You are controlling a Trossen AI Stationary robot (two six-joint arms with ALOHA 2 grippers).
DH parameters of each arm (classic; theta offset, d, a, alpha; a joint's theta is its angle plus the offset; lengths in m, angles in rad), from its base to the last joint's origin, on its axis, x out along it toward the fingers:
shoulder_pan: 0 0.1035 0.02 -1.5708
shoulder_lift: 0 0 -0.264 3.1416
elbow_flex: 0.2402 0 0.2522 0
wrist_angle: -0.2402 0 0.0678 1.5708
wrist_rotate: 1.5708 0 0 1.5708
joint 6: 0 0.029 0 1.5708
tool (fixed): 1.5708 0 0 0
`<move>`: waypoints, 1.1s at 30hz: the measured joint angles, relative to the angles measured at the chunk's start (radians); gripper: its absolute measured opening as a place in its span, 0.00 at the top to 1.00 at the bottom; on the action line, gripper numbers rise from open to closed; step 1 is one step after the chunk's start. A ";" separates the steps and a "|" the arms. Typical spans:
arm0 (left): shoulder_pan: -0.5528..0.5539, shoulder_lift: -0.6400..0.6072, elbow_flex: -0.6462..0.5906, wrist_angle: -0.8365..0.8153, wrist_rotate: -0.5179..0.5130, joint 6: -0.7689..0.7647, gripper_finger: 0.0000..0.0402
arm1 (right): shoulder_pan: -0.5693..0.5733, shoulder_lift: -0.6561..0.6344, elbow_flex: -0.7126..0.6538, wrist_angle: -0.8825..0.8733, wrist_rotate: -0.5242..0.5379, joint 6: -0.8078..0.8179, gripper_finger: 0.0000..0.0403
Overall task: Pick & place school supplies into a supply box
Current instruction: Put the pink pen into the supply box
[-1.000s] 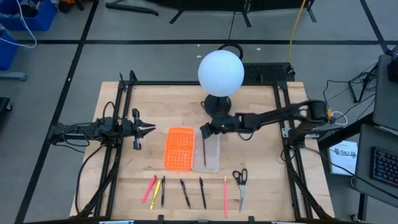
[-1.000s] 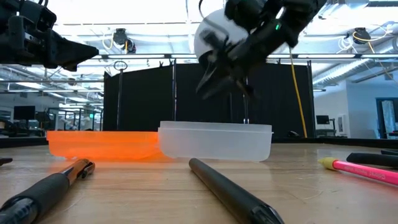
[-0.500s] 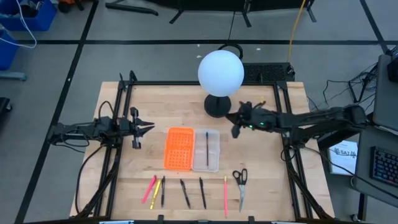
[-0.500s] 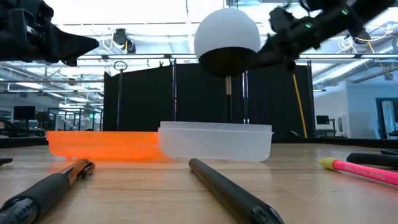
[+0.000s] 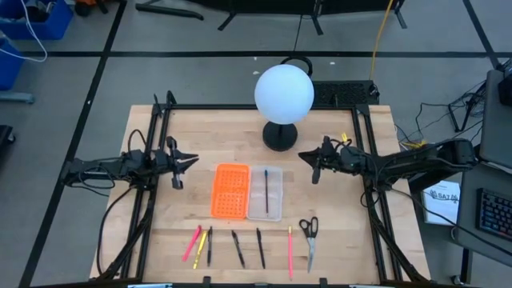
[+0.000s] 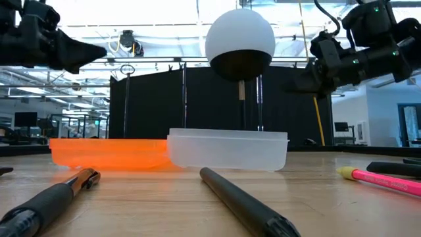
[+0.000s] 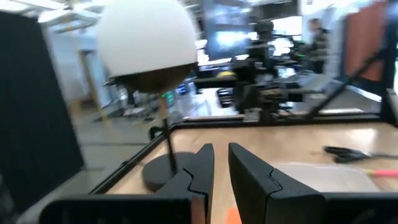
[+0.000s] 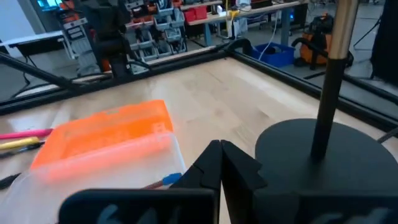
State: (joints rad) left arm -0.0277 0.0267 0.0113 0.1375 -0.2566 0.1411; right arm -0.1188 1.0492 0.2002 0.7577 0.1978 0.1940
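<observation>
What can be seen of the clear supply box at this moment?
The supply box is a small, shallow rectangular tray of clear, colourless plastic with a slightly flared rim, resting flat near the middle of the wooden table. Its long left side lies against an orange perforated tray of about the same size. One dark pen lies lengthwise inside it. Neither end effector touches it; the remaining supplies lie in a row nearer the table's front edge.

right end effector (image 5: 314, 166) withdrawn — shut, pen (image 5: 266, 180) boxed
</observation>
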 joint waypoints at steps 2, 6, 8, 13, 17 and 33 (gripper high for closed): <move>0.000 0.006 0.000 0.000 -0.058 -0.038 0.86 | 0.000 0.000 -0.011 0.000 0.007 -0.002 1.00; 0.000 0.019 0.000 -0.043 -0.158 -0.143 0.86 | 0.000 0.000 -0.023 0.001 0.008 -0.025 1.00; 0.000 0.028 0.000 -0.060 -0.180 -0.175 0.86 | 0.001 0.000 -0.028 0.002 0.008 -0.032 1.00; 0.000 0.035 0.023 -0.082 -0.154 -0.175 0.86 | 0.017 0.000 -0.073 0.125 -0.004 -0.118 1.00; 0.000 0.034 0.031 -0.079 -0.091 -0.198 0.86 | 0.012 -0.006 -0.140 0.280 -0.118 -0.146 1.00; -0.001 0.035 0.031 -0.143 -0.163 -0.216 0.86 | -0.157 -0.168 -0.183 0.256 -0.287 -0.172 1.00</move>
State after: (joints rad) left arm -0.0284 0.0612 0.0422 -0.0058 -0.4198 -0.0751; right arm -0.2757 0.8814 0.0174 1.0139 -0.0895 0.0225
